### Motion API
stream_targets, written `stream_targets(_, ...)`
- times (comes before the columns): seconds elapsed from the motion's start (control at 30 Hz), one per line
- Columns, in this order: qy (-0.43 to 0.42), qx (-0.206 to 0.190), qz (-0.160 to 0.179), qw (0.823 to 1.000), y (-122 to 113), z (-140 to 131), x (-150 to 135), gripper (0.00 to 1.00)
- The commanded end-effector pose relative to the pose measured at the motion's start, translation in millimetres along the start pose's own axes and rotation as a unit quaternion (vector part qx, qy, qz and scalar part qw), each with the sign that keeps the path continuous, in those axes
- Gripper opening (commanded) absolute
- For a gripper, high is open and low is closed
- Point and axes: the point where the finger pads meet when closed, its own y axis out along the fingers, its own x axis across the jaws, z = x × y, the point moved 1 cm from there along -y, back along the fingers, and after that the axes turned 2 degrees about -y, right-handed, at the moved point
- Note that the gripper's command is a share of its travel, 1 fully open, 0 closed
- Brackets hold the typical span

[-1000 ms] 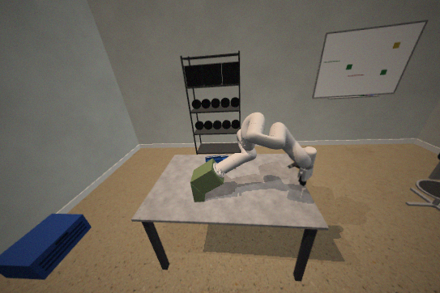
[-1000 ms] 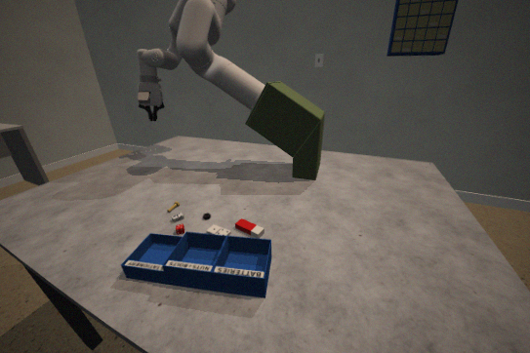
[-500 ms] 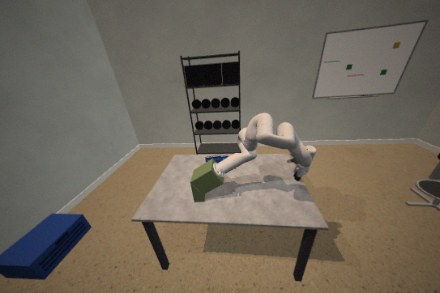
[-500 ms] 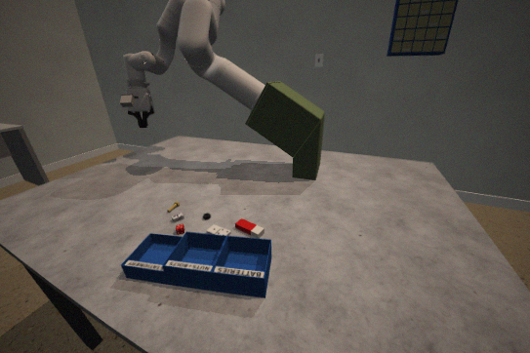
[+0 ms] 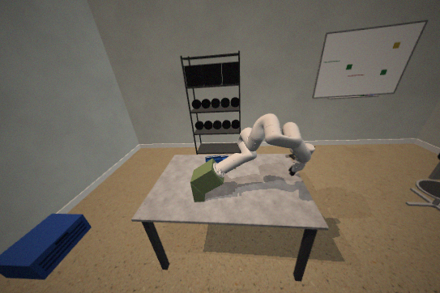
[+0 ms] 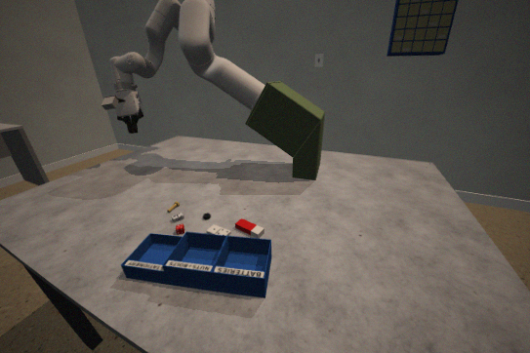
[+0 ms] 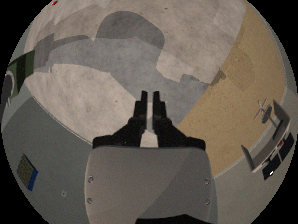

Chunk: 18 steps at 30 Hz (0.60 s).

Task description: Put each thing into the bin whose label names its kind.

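Observation:
A blue tray of three bins (image 6: 197,263) stands on the table, labelled stationery, nuts and bolts, and batteries. Behind it lie a brass bolt (image 6: 173,207), a small white piece (image 6: 178,216), a red die (image 6: 180,228), a black round thing (image 6: 206,215), a white domino (image 6: 218,229) and a red and white eraser (image 6: 249,227). My gripper (image 6: 131,128) hangs high above the far left part of the table, far from these things. In the wrist view its fingers are shut with nothing between them.
The arm's green base block (image 6: 290,128) stands at the middle back of the table. In the top view the gripper (image 5: 293,171) is near the table's right edge. A shelf (image 5: 212,101) stands behind the table.

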Motion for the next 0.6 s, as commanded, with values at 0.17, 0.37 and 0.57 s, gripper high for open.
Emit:
stream_targets(0.17, 0.034, 0.027, 0.029, 0.999, 11.7, 45.0, 7.4, 0.07)
stream_targets(0.37, 0.056, 0.044, 0.051, 0.996, 19.4, 82.6, 9.0, 0.07)
stream_targets(0.57, 0.078, 0.058, 0.075, 0.992, 24.0, 114.8, 8.1, 0.07)
